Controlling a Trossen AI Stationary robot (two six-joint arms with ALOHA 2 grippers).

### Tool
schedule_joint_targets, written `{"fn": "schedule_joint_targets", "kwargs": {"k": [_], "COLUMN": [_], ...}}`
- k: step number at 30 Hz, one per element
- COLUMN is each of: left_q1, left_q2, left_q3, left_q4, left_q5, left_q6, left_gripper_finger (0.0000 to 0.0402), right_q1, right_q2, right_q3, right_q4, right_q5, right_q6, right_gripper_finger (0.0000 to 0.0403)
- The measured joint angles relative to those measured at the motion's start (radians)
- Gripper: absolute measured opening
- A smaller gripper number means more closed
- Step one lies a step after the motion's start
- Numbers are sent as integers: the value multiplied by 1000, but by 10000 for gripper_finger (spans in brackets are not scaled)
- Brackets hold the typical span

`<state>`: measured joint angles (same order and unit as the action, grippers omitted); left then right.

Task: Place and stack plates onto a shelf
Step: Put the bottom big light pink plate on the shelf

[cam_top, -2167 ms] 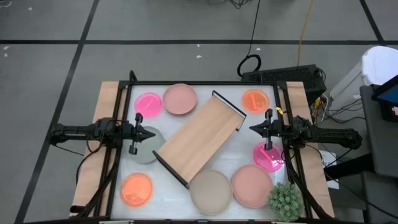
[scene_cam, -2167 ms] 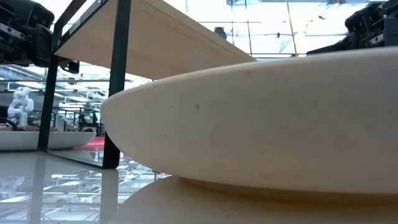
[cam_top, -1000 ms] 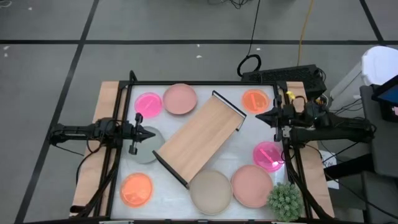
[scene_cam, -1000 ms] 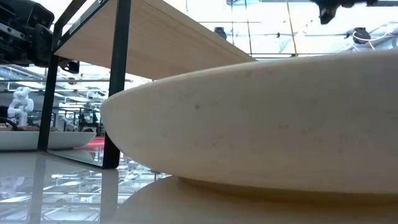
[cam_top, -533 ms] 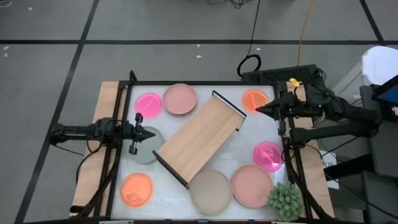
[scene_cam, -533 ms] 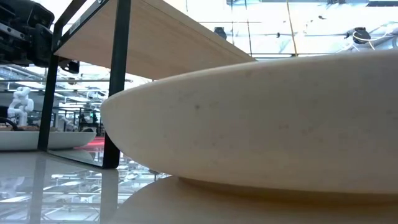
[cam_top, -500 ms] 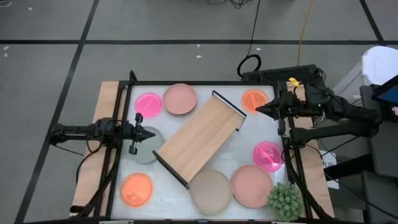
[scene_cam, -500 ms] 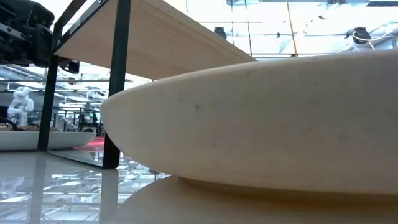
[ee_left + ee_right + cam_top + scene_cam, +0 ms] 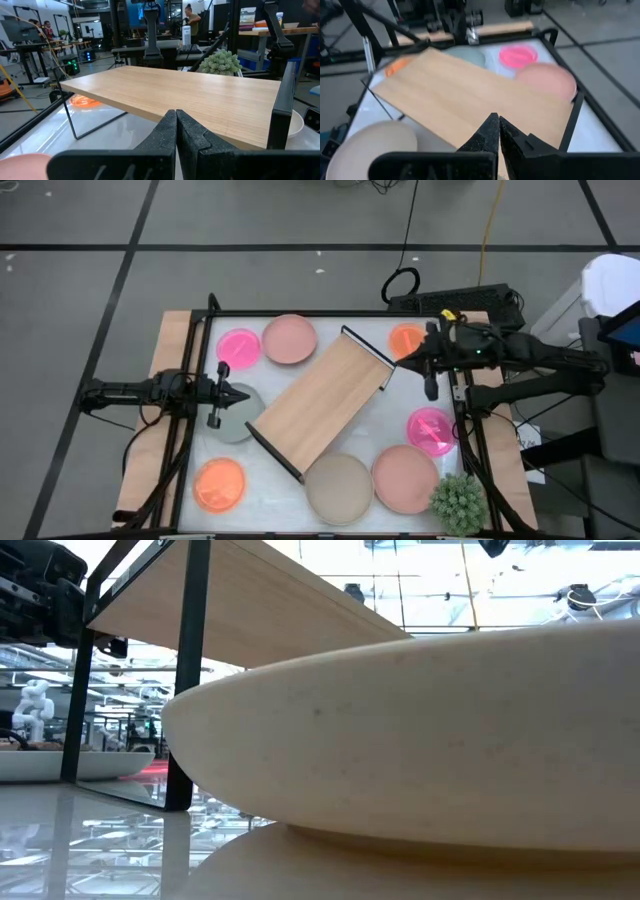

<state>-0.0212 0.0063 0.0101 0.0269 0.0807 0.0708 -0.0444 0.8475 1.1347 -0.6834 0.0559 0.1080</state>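
Left claw (image 9: 243, 394) sits at the left edge of the white worktop (image 9: 395, 415), fingers pressed together, holding nothing, tip over the pale grey round plate (image 9: 232, 421). It points toward the shelf and looks idle.

Small neon pink translucent plate (image 9: 238, 347) and dusty pink matte plate (image 9: 290, 339) lie at the far left part of the worktop; small orange translucent plate (image 9: 219, 483) at the near left corner.

Long light-wood shelf board with black metal frame ends (image 9: 321, 400) lies mid-worktop, long axis diagonal from near-left to far-right. Nothing on it; no plate stacked yet.

Beige round plate (image 9: 339, 487) sits just beside the shelf's near-left end, touching or nearly touching the second dusty pink plate (image 9: 405, 478) on its right. Spiky green plant (image 9: 459, 502) at the near right corner.

Right claw (image 9: 401, 362) hangs at the shelf's far-right end, fingers shut, empty, pointing left along the board; the right wrist view shows the board straight ahead below the claw (image 9: 494, 131). Second orange translucent plate (image 9: 406, 338) lies just beyond this claw toward the far edge, partly hidden by the arm; it is the nearest plate. Second neon pink plate (image 9: 432, 430) is near, toward the front, clear of the arm.

Judgement: right arm is nearer to the right-side plates; claw must open and drop to a plate rim before any lift onto the shelf.
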Motion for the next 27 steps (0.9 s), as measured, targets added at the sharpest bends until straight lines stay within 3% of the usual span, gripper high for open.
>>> {"fn": "schedule_joint_targets", "kwargs": {"k": [21, 27], "left_q1": [0, 0], "left_q2": [0, 0], "left_q3": [0, 55], "left_q4": [85, 48], "left_q5": [-90, -109], "left_q6": [-87, -226], "left_gripper_finger": [3, 3], "right_q1": [0, 0], "right_q2": [30, 30], "right_q3": [-114, -165], "right_q4": [-24, -17], "right_q5": [-4, -5], "right_q6": [116, 116], "right_gripper_finger": [0, 0]}}
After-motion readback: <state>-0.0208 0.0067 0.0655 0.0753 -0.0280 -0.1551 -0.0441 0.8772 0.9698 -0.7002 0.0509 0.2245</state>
